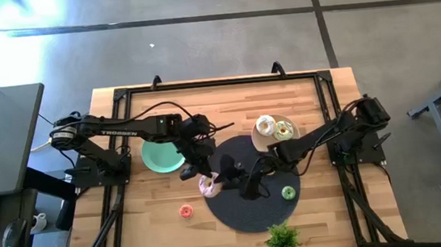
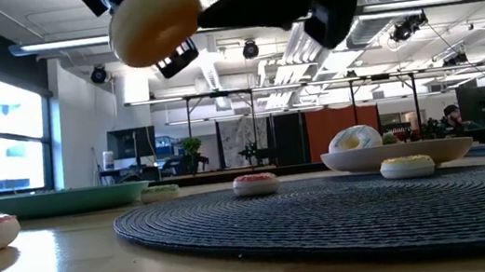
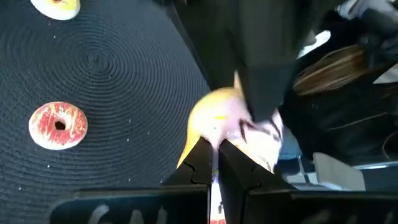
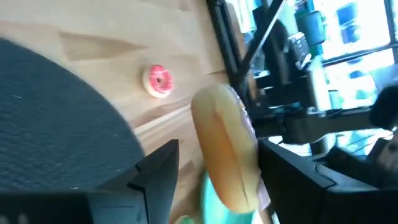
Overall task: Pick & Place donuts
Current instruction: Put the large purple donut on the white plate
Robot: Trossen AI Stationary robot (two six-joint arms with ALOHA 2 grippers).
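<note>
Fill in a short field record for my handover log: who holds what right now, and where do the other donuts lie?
held item: pink-frosted donut, lifted over the mat's left edge
left gripper: shut on the donut's edge
right gripper: at the same donut
tan plate: white donut, yellow donut
on mat: green donut, red donut, yellow donut
on bare wood: red donut

Round dark grey woven mat (image 1: 255,209) w/ concentric ribbing on pale striped wood tabletop (image 1: 141,228); left of mat, mint-green plate (image 1: 159,156) & pink-frosted ring donut (image 1: 186,211); green ring donut (image 1: 289,191) on mat; tan plate (image 1: 285,122) w/ white-frosted donut (image 1: 265,125)
</note>
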